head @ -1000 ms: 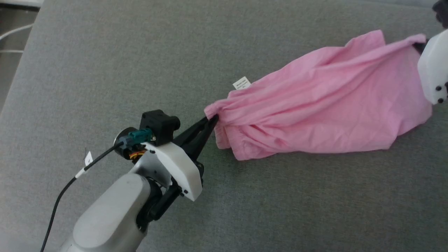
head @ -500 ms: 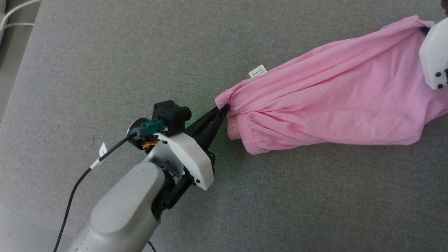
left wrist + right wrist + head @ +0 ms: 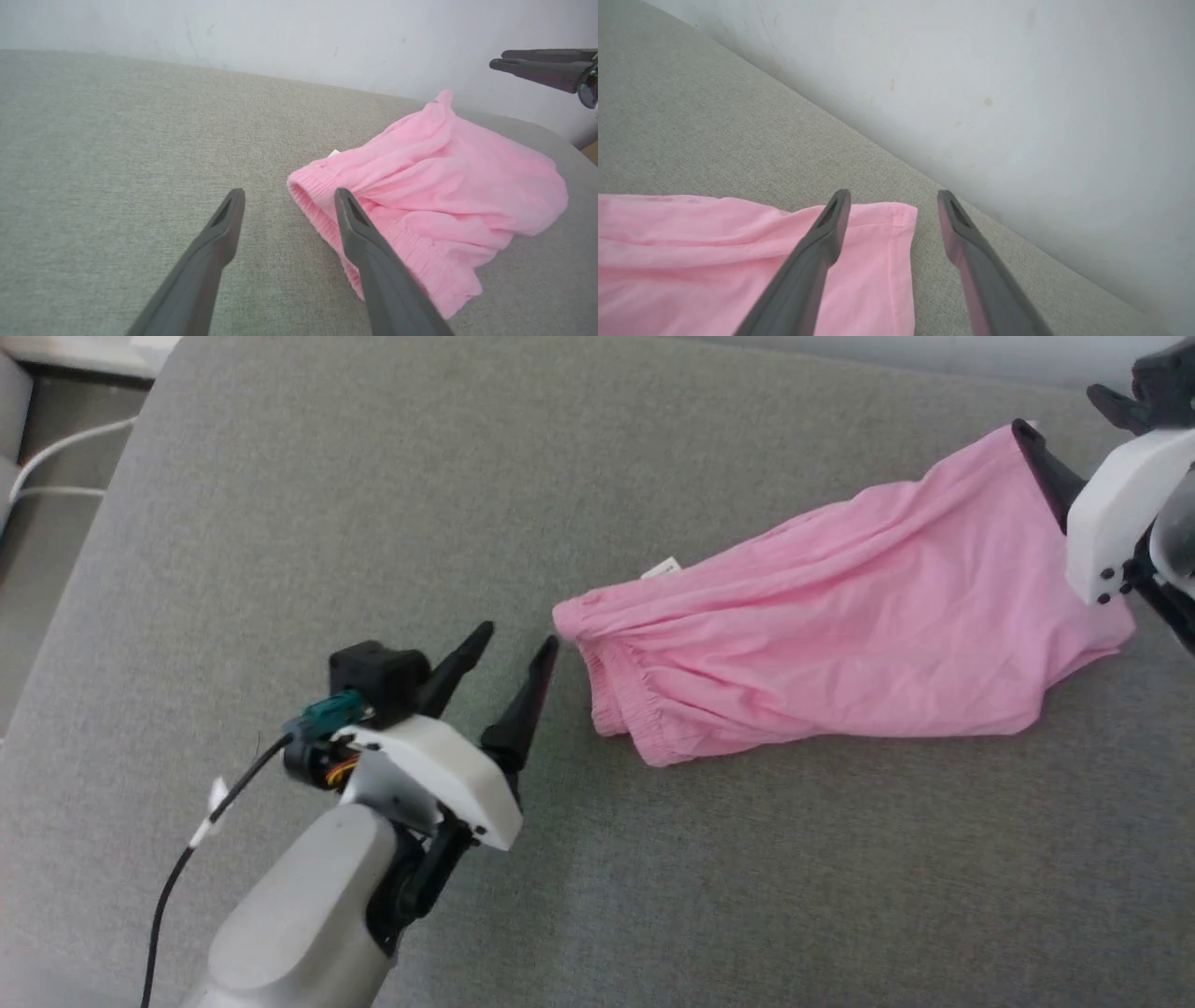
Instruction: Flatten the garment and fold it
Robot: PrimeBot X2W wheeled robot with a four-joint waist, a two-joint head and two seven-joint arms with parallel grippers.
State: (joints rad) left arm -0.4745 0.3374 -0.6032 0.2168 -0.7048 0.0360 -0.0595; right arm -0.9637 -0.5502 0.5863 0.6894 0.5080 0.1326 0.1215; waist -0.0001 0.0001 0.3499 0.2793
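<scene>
- Left hand (image 3: 518, 637): lower left of the head view, fingers spread, holding nothing; the nearer fingertip is just beside the garment's waistband (image 3: 411, 261). Whether they touch cannot be told.
- Right hand (image 3: 893, 193): fingers spread, gripping nothing; in the right wrist view the hemmed corner shows between the fingers.
- Garment (image 3: 840, 644): pink shorts lying creased and bunched on the grey upholstered surface (image 3: 373, 476), running from centre to upper right of the head view.
- Label tag (image 3: 661, 567): white, at the garment's upper edge near the waistband end.
</scene>
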